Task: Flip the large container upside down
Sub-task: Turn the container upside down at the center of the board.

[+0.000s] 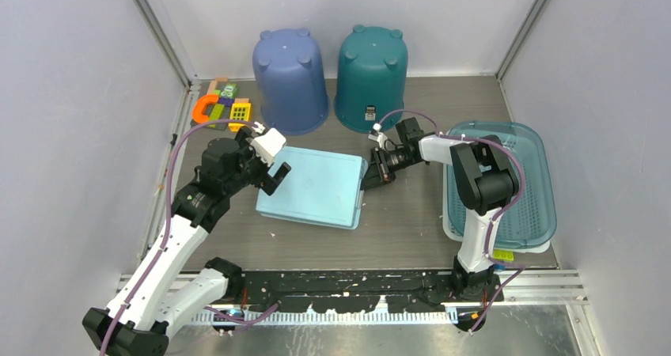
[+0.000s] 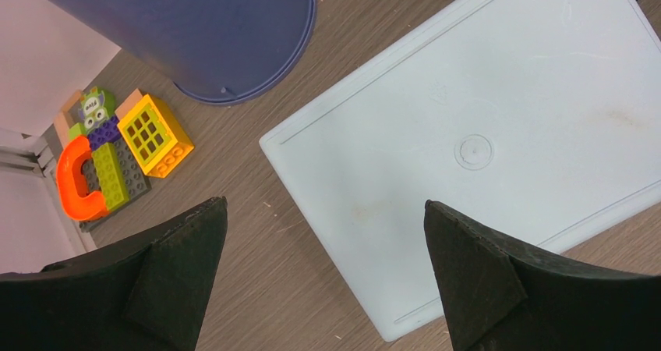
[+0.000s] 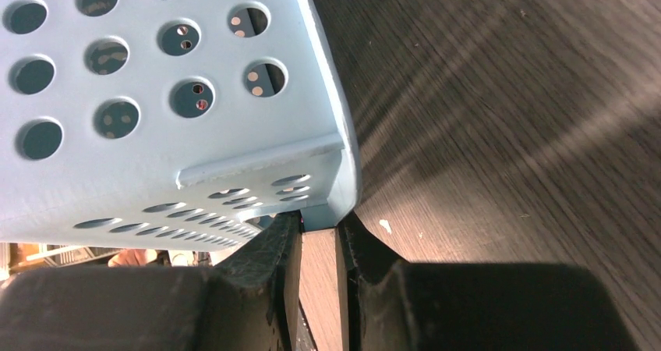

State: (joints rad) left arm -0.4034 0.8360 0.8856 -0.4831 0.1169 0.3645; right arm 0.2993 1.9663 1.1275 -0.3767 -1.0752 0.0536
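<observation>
At the centre of the table [image 1: 411, 221], seen from the top camera, we list:

1. Large container [image 1: 320, 186]: pale blue, rectangular, base up and mouth down. Its flat bottom shows a small round moulding mark in the left wrist view, and its side wall is pierced with round holes in the right wrist view.
2. Right tool [image 1: 370, 176]: at the container's 3 o'clock edge. Its fingers are drawn close together and pinch the container's rim at a corner, low by the table. We cannot tell whether that edge rests on the table.
3. Left tool [image 1: 273, 172]: at the container's 9 o'clock edge. Its fingers are spread wide and hold nothing. It hangs above the container's corner and the bare table beside it.
4. Blue bucket [image 1: 290, 79]: inverted, at 11 o'clock from the container, just beside item 5.
5. Teal bucket [image 1: 372, 75]: inverted, at 1 o'clock from the container.
6. Toy bricks [image 1: 221, 107]: a cluster in orange, yellow, green and purple at 10 o'clock, near the blue bucket's rim.
7. Teal basket [image 1: 546, 182]: translucent and perforated, at 3 o'clock, well apart from the container.
</observation>
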